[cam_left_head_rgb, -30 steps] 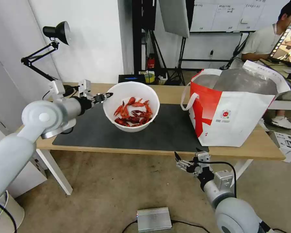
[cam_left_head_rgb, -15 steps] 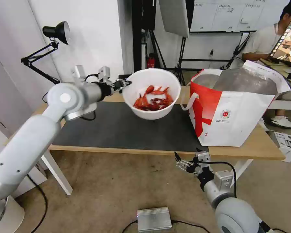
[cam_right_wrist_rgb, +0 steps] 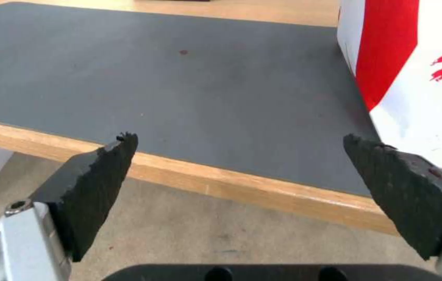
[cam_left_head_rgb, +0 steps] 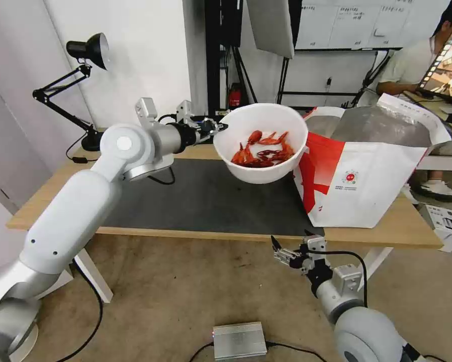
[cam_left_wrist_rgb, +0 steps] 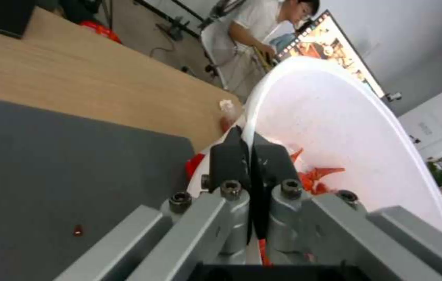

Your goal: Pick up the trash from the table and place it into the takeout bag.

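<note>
My left gripper (cam_left_head_rgb: 216,127) is shut on the rim of the white round bowl (cam_left_head_rgb: 260,169) of red shells, holding it in the air above the dark grey mat (cam_left_head_rgb: 205,201), just left of the takeout bag (cam_left_head_rgb: 366,176). In the left wrist view the black fingers (cam_left_wrist_rgb: 231,156) pinch the bowl's thin rim (cam_left_wrist_rgb: 255,113), with red shells (cam_left_wrist_rgb: 317,175) inside. The red-and-white takeout bag stands open on the table (cam_left_head_rgb: 386,234) at the right, silver lining showing. My right gripper (cam_left_head_rgb: 277,250) hangs open just in front of the table's front edge; its pads (cam_right_wrist_rgb: 101,175) are wide apart, facing the mat (cam_right_wrist_rgb: 179,86) and bag (cam_right_wrist_rgb: 414,78).
A black desk lamp (cam_left_head_rgb: 87,50) stands at the table's back left corner. A silver box (cam_left_head_rgb: 238,340) lies on the floor in front. A small red scrap (cam_left_wrist_rgb: 77,230) lies on the mat. A person sits at a desk behind the bag.
My left arm has lifted the bowl off the mat and carried it up and to the right, until it is beside the bag's mouth. The right arm has stayed still.
</note>
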